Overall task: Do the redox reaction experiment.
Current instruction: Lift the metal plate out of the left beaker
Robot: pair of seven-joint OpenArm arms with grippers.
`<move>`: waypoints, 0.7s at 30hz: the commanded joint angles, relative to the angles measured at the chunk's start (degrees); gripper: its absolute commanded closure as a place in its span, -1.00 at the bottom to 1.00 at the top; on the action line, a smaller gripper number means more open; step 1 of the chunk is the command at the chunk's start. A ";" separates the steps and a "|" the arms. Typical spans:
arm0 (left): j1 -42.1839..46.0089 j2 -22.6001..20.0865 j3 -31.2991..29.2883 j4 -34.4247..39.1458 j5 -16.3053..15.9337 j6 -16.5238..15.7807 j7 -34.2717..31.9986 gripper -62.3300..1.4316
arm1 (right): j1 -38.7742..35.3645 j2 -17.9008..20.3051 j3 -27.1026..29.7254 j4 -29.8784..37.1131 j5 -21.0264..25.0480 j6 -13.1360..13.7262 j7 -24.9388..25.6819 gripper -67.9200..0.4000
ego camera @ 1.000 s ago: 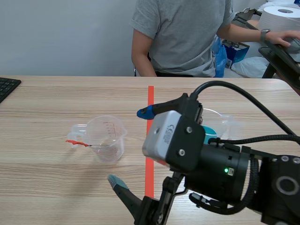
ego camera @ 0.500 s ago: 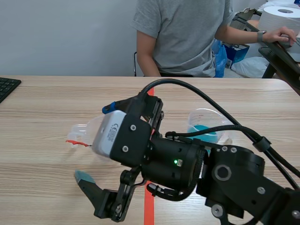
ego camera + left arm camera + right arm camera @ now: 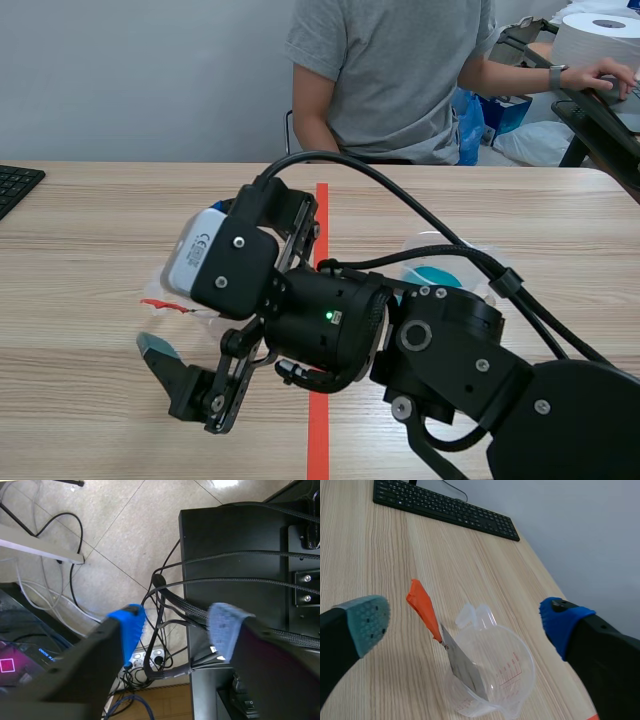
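Two beakers [image 3: 505, 672] (one blue-filled), one strip [image 3: 452, 651]

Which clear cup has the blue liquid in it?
The cup right of the tape line, behind the right arm. The other cup holds only an orange-tipped strip.

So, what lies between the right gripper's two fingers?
The clear plastic measuring cup holding a grey metal strip with an orange tip, seen in the right wrist view.

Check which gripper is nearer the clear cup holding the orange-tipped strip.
Right. The right gripper is open with the clear cup just ahead, between its fingers. The left gripper, also open, looks down at floor cables, with no cup in its view.
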 commanded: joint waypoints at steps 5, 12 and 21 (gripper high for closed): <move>0.63 0.39 -0.22 0.74 -0.28 -0.11 -0.35 0.67 | 1.46 -0.09 -0.22 0.79 0.39 -0.26 -0.46 -0.28; 0.63 0.39 -0.22 0.74 -0.28 -0.13 -0.35 0.81 | 1.62 -1.20 -0.22 0.79 0.42 -0.20 -1.97 0.19; 0.61 0.39 -0.22 0.74 -0.31 -0.09 -0.37 0.81 | 1.60 -1.95 -0.22 0.79 0.42 -0.02 -2.14 0.71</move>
